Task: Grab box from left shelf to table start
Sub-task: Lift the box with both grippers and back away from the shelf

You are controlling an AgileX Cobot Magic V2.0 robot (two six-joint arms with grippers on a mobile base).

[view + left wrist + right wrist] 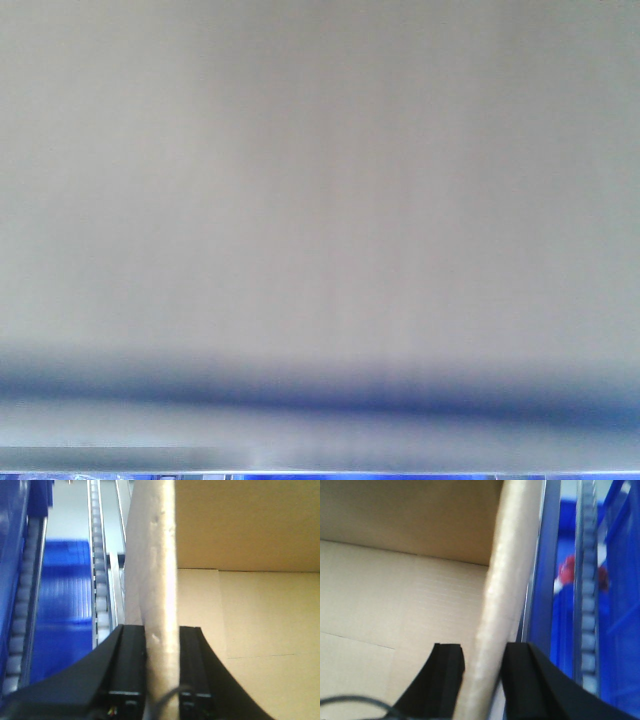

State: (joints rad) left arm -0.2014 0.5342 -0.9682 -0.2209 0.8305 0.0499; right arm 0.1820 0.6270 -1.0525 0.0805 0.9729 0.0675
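With our left gripper (161, 672) and right gripper (484, 680) each clamped over an opposite wall of the box (260, 630), which sits beside the shelf's roller tracks (100, 580), we should lift evenly and draw both arms back together to keep it level.

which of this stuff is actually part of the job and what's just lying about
job: box, left pincer and right pincer each clamped on a box wall, left shelf
lying about: blue bin, blurred red item
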